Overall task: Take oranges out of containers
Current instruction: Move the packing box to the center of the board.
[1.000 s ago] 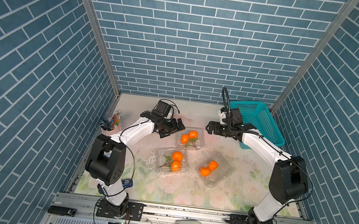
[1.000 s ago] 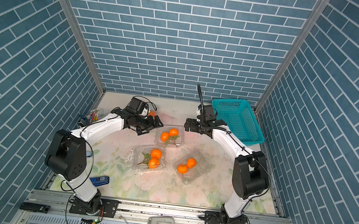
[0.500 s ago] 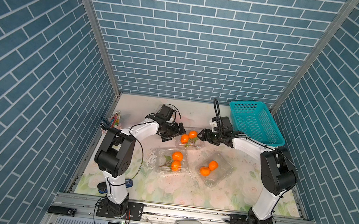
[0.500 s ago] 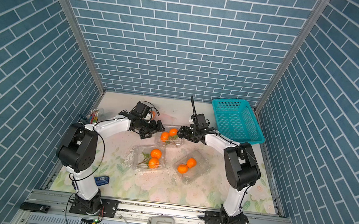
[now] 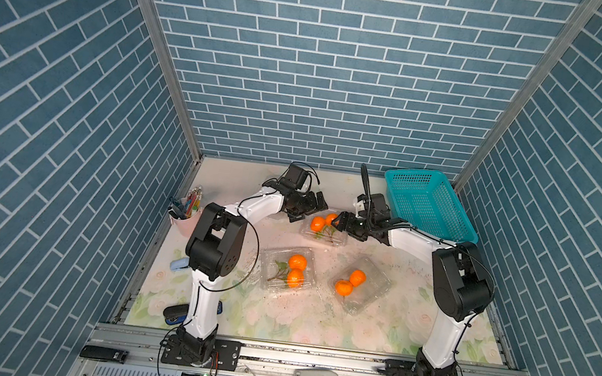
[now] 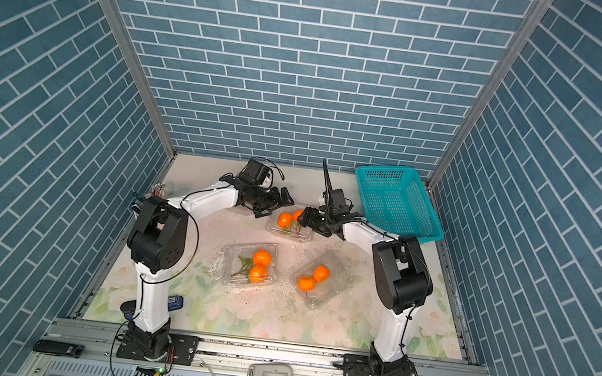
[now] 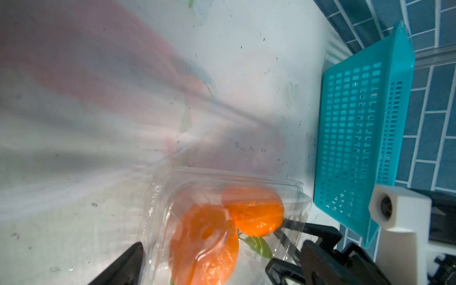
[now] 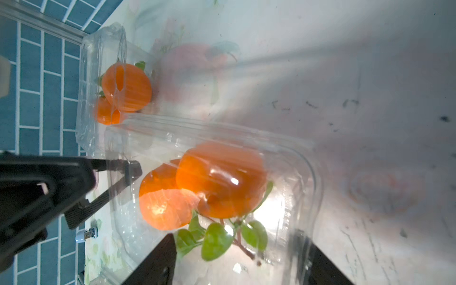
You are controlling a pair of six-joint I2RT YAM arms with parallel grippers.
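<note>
1. Since a second ago, the left arm [image 5: 262, 207] and right arm [image 5: 414, 240] have swung down and inward to meet at the far clamshell box [image 5: 337, 239].
2. Teal basket [image 5: 425, 208]: far right corner, near the right arm.
3. Near clamshell boxes [image 5: 273, 271] [image 5: 371, 287]: each holds two oranges.
4. Left gripper [image 5: 310, 210]: jaws wide apart, holding nothing, at the far box's left end.
5. Right gripper [image 5: 339, 223]: jaws partly closed astride its right end; actual grip cannot be told.
6. Oranges [image 5: 317, 223]: leafy pair inside the far box.

Eight oranges [image 5: 297, 262], four containers [image 5: 269, 262], one basket [image 5: 425, 208], one cup [image 5: 186, 222].
</note>
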